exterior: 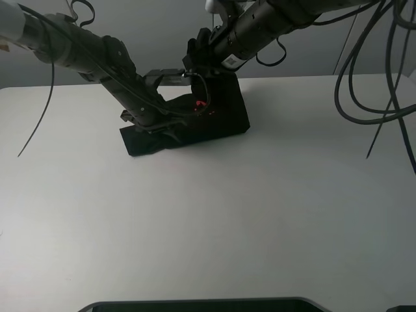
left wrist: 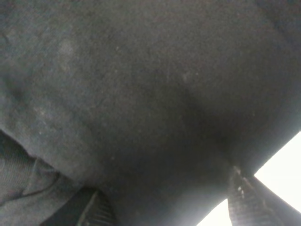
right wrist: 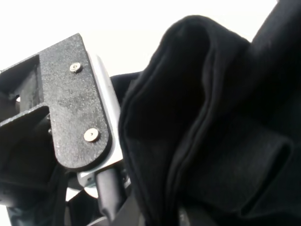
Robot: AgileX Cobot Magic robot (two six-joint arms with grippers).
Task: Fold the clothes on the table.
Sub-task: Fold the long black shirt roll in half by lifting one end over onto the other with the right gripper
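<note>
The black clothes lie bunched in a folded bundle at the far middle of the white table, with a bit of red print showing. My left gripper is pushed into the bundle's left part. In the left wrist view black cloth fills the gap between its widely spread fingers. My right gripper is above the bundle's back edge, shut on a raised fold. The right wrist view shows thick folds of cloth beside the left gripper's body.
Loose black cables hang over the table's far right. A dark edge runs along the near side. Grey wall panels stand behind the table.
</note>
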